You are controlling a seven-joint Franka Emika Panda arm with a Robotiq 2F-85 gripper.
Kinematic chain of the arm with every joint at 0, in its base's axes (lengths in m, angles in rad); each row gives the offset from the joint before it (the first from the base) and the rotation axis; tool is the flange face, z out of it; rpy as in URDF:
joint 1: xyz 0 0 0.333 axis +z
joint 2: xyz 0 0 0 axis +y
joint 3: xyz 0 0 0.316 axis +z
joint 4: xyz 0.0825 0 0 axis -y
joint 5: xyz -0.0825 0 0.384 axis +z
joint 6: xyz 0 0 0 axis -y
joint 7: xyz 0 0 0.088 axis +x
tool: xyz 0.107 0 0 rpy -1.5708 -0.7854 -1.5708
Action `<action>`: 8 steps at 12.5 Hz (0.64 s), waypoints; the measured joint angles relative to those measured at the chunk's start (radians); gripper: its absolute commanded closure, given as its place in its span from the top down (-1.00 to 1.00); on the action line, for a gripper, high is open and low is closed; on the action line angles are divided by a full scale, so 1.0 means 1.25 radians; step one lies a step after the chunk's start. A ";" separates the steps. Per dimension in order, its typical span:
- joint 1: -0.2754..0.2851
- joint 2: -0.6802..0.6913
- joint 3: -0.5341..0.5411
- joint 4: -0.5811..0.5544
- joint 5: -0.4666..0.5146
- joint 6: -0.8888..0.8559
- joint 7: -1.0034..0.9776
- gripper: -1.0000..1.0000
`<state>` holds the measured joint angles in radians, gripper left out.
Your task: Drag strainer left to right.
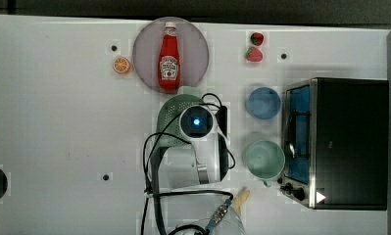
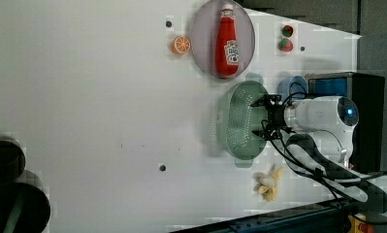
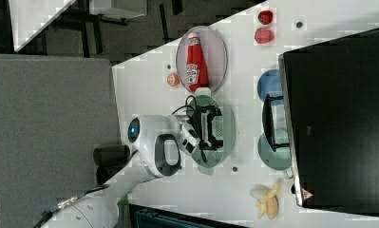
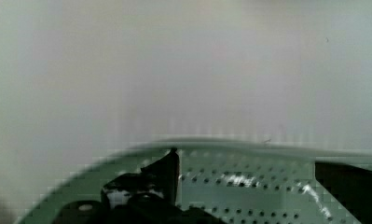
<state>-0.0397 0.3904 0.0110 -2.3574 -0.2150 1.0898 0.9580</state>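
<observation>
The strainer (image 2: 234, 121) is a pale mint-green oval colander with small holes, lying on the white table just below the grey plate in the left view. My gripper (image 2: 258, 117) stands open with both fingers reaching down into its bowl, one finger (image 4: 167, 168) near the rim and nothing clamped between them. The right view has the same strainer (image 3: 227, 126) under the gripper (image 3: 214, 127). From the top view, the arm's wrist (image 1: 197, 122) covers most of the strainer (image 1: 168, 115).
A ketchup bottle (image 1: 169, 58) lies on a grey plate (image 1: 144, 49), beside an orange slice (image 1: 121, 65). On the top view's right stand a blue cup (image 1: 263, 103), a mint-green cup (image 1: 264, 159) and a toaster oven (image 1: 350, 142). Strawberries (image 1: 255, 46) and a banana (image 1: 241, 199) lie nearby.
</observation>
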 measured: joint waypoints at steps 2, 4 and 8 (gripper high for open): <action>0.001 0.001 -0.020 0.002 0.001 -0.003 -0.034 1.00; 0.011 -0.008 -0.051 -0.003 -0.014 0.005 -0.058 1.00; 0.007 -0.005 -0.085 -0.003 -0.014 0.004 -0.100 1.00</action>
<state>-0.0316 0.3840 -0.0958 -2.3613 -0.2328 1.0947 0.8330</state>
